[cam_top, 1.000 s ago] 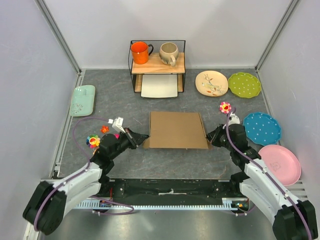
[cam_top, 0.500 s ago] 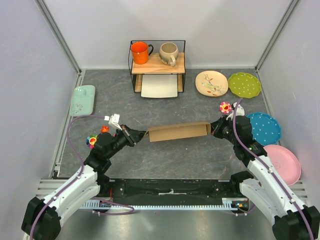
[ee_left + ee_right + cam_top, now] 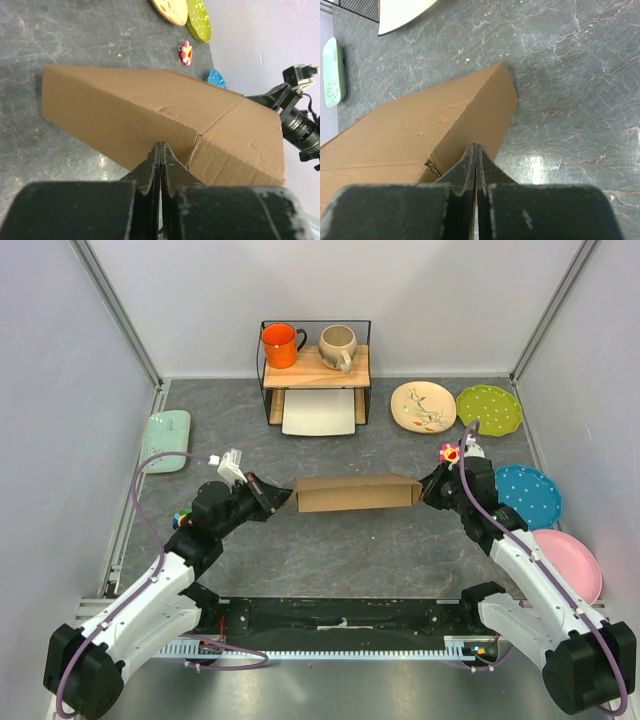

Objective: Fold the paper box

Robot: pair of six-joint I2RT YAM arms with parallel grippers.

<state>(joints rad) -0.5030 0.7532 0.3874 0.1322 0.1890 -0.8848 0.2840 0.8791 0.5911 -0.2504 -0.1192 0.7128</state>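
The paper box (image 3: pixel 355 493) is brown cardboard at the table's middle, seen in the top view as a narrow strip with its near part raised. My left gripper (image 3: pixel 287 496) is shut on its left end. My right gripper (image 3: pixel 422 490) is shut on its right end. In the left wrist view the shut gripper (image 3: pixel 160 145) pinches the edge of the cardboard (image 3: pixel 140 107), which slopes away to the table. In the right wrist view the shut gripper (image 3: pixel 475 146) pinches the cardboard (image 3: pixel 415 132) at a corner by a slit.
A wire rack (image 3: pixel 315 365) at the back holds an orange mug (image 3: pixel 280 344) and a beige mug (image 3: pixel 337 345), with a white tray (image 3: pixel 319 412) beneath. Several plates (image 3: pixel 524 496) lie at the right. A green tray (image 3: pixel 164 439) lies at the left.
The cardboard lay flat a second ago. Both grippers have lifted its near edge and carried it up and toward the back, so it now shows as a narrow strip.
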